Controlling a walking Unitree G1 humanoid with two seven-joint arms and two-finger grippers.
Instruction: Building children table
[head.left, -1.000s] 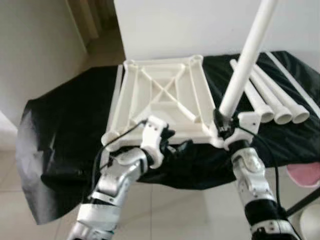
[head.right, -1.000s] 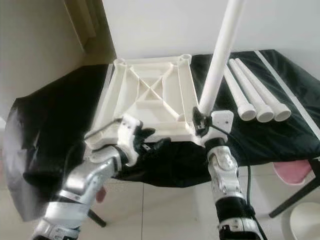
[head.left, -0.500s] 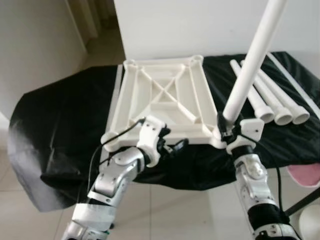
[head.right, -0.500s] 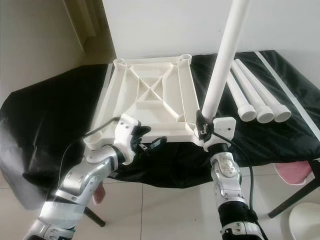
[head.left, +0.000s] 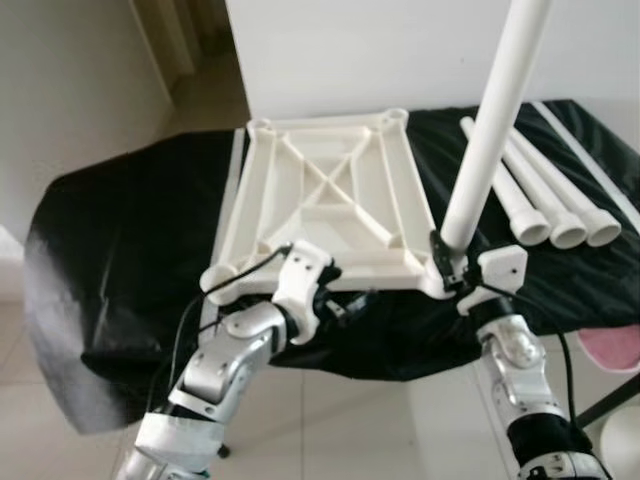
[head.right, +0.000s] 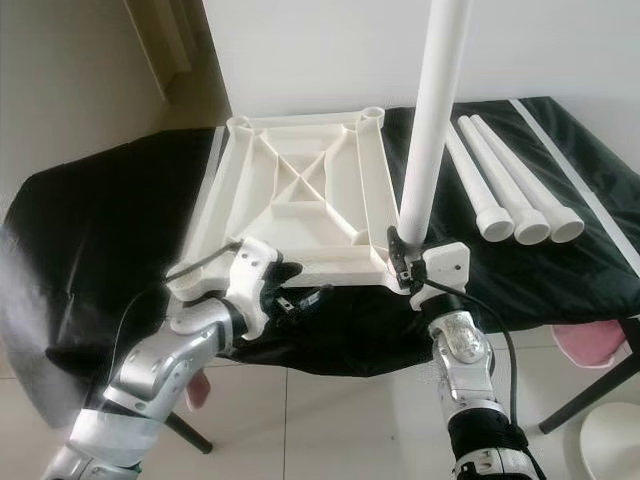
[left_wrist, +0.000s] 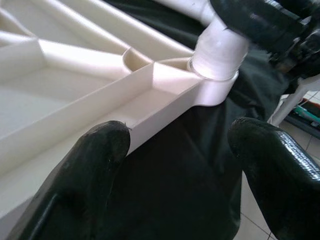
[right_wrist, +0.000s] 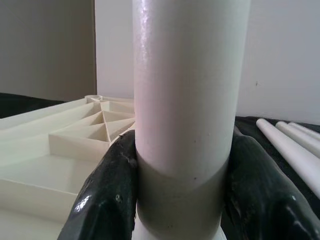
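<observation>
Standing pretty much upright, the white table leg (head.left: 492, 128) has its bottom end sitting in the near right corner socket of the upside-down white tabletop (head.left: 325, 200), ribs facing up. That tabletop lies flat on a black cloth (head.left: 120, 240) draped over the work surface.

My right gripper (head.right: 403, 250) is clamped on the table leg just above the socket; in the right wrist view you can see both black fingers (right_wrist: 107, 192) pressed against the tube on either side.

My left gripper (head.left: 340, 300) is at the tabletop's near edge with its fingers spread apart. In the left wrist view one finger (left_wrist: 80, 170) sits right up against the rim, while the other hangs out over the cloth.

Three more spare legs (head.right: 505, 190) lie side by side on the cloth to the right, well apart from the tabletop. Behind is a white wall (head.right: 330, 50), and pale floor tiles (head.right: 340, 420) below.
</observation>
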